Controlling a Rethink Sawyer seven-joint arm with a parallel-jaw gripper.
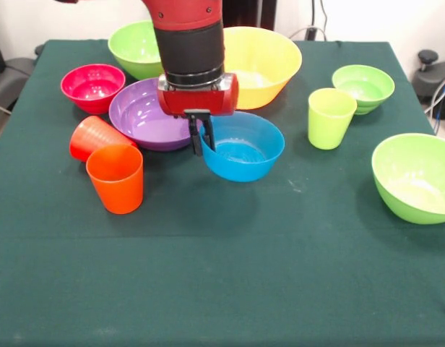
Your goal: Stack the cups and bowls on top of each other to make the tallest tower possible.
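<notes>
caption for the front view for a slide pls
Sawyer gripper closed on the near-left rim of the blue bowl, among unstacked bowls and cups on a green table.

The light on me is bright and even, coming from above. Beneath my pincer the blue bowl carries white glare on its inner wall. Behind my pincer the yellow bowl glows pale inside, nearly washed out. Every bowl and cup drops only a soft, short shadow on the green tablecloth. Focus is fair throughout, with slightly soft edges; I see no bending at the borders.
</notes>
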